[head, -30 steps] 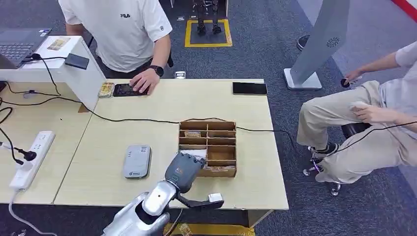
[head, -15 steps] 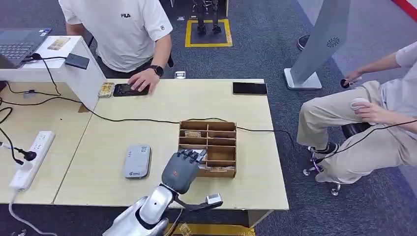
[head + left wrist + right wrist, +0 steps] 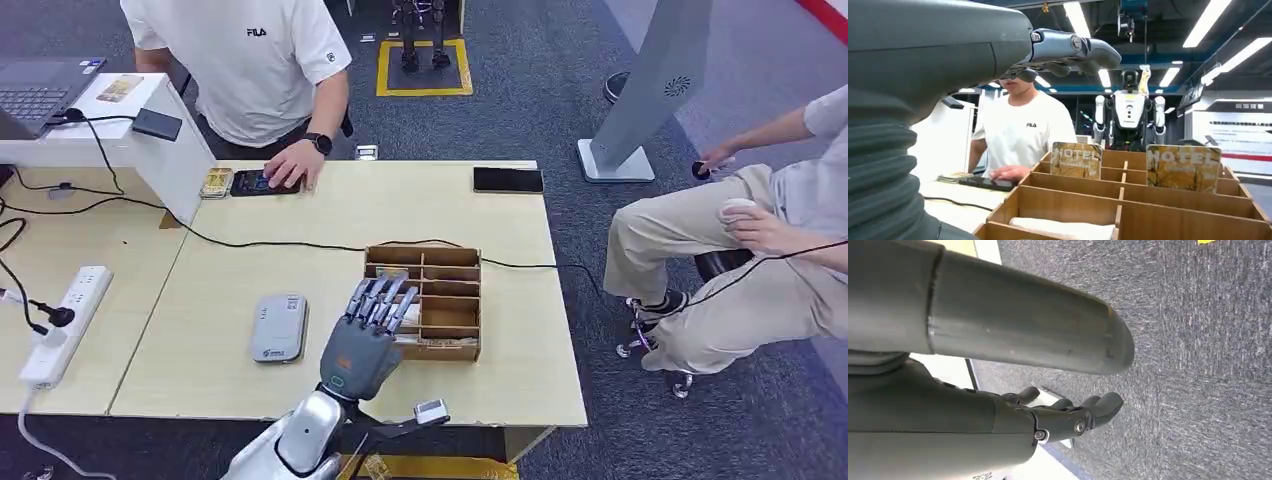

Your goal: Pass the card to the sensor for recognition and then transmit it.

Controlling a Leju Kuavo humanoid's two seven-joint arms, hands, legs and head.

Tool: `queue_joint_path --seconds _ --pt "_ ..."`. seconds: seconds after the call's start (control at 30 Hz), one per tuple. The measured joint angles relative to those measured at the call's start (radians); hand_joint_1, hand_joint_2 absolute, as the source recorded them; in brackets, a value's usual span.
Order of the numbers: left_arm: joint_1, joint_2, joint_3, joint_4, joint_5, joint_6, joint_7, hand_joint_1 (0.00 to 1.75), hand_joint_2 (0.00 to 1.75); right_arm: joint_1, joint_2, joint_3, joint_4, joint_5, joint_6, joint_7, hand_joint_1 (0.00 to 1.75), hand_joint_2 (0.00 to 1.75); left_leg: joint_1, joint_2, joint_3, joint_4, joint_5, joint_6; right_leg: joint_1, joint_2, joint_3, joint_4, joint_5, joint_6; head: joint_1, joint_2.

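Observation:
A wooden compartment box [image 3: 450, 300] stands on the light table [image 3: 240, 290]. Two upright "HOTEL" cards [image 3: 1075, 160] [image 3: 1183, 167] stand in its far compartments, and a white flat piece [image 3: 1063, 229] lies in a near one. One card [image 3: 391, 273] shows from the head view. The grey sensor [image 3: 278, 327] lies flat, left of the box. My left hand [image 3: 362, 335] hovers over the box's near left corner, fingers [image 3: 1068, 47] stretched out and apart, holding nothing. My right hand [image 3: 1068, 420] hangs beside the table edge above the carpet, fingers loosely bent, with nothing in it.
A person in a white shirt [image 3: 240, 60] sits at the far side, one hand on a black device [image 3: 262, 183]. Another black phone [image 3: 508, 180] lies far right. A black cable [image 3: 280, 243] crosses the table. A power strip [image 3: 62, 320] lies left. A seated person [image 3: 740, 250] is right.
My left hand has drawn back slightly from the box's near left compartment. Its fingers, earlier curled down into the box, now stretch forward over it. Nothing came up with it.

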State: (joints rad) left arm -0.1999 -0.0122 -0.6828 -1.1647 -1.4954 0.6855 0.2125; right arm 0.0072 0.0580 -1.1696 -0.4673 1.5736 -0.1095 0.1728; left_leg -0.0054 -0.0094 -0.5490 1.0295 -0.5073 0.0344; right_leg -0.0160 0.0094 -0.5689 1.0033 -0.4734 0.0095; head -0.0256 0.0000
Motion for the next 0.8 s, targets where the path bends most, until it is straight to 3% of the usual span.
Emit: queue_joint_path --seconds 0.37,0.57,0.8 --pt "0.009 0.024 0.034 -0.013 0.007 0.0 -0.095 0.0 1.75 -0.007 -0.025 0.015 0.045 0.0 -0.013 -0.003 0.0 0.0 0.0 0.0 0.0 0.0 0.0 0.0 0.0 0.0 0.0 0.0 0.0 0.0 0.0 0.0" --pt "-0.006 0.06 0.034 0.012 0.069 -0.03 -0.176 0.0 1.75 -0.014 -0.041 0.027 0.069 0.0 -0.021 -0.012 0.0 0.0 0.0 0.0 0.0 0.0 0.0 0.0 0.0 0.0 0.0 0.0 0.0 0.0 0.0 0.0" --pt "-0.025 0.086 0.034 0.039 0.131 -0.066 -0.215 0.0 1.75 -0.019 -0.052 0.034 0.087 0.0 -0.027 -0.013 0.0 0.0 0.0 0.0 0.0 0.0 0.0 0.0 0.0 0.0 0.0 0.0 0.0 0.0 0.0 0.0"
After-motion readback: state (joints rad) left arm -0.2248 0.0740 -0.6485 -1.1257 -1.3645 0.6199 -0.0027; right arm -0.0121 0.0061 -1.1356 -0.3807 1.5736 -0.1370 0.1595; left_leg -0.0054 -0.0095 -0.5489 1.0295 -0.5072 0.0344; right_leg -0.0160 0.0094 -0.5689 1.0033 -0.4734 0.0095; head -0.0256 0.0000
